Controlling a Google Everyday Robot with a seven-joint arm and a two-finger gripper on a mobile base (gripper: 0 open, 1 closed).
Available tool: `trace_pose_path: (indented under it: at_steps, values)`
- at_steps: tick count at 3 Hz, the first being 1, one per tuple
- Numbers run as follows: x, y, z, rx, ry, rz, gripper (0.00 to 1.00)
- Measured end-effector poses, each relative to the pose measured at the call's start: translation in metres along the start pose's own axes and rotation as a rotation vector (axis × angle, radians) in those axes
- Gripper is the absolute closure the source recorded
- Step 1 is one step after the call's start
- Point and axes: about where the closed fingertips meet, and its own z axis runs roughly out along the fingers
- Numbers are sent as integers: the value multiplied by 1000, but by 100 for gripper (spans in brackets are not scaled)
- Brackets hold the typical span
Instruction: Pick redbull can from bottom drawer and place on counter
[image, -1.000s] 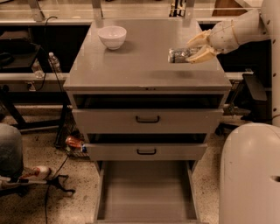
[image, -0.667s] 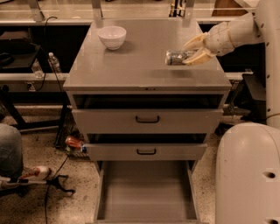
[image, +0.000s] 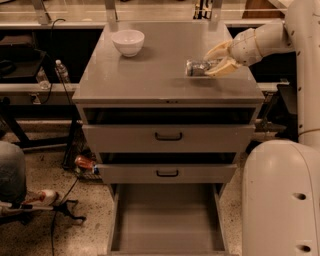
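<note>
The redbull can (image: 197, 67), silvery with dark patches, lies on its side at the right of the counter (image: 150, 77). My gripper (image: 216, 60) reaches in from the right, and its pale fingers (image: 218, 50) are opening around the can's right end. I cannot tell whether the can rests on the counter top or sits just over it. The bottom drawer (image: 167, 217) is pulled out below, and its grey floor shows nothing on it.
A white bowl (image: 128, 41) stands at the counter's back left. The two upper drawers (image: 168, 136) are slightly ajar. My white base (image: 280, 200) fills the lower right. A reddish-orange can (image: 84, 162) and cables lie on the floor at left, and a clear bottle (image: 61, 70) stands on a side shelf.
My gripper has carried the can a little to the left and slightly down, closer to the counter top. Nothing else has moved.
</note>
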Motion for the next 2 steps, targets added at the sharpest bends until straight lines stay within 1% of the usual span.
trace_pose_path:
  at_steps: [1, 2]
  values:
    - [2, -6, -4, 31, -14, 1, 0]
    - [4, -12, -17, 80, -32, 5, 0]
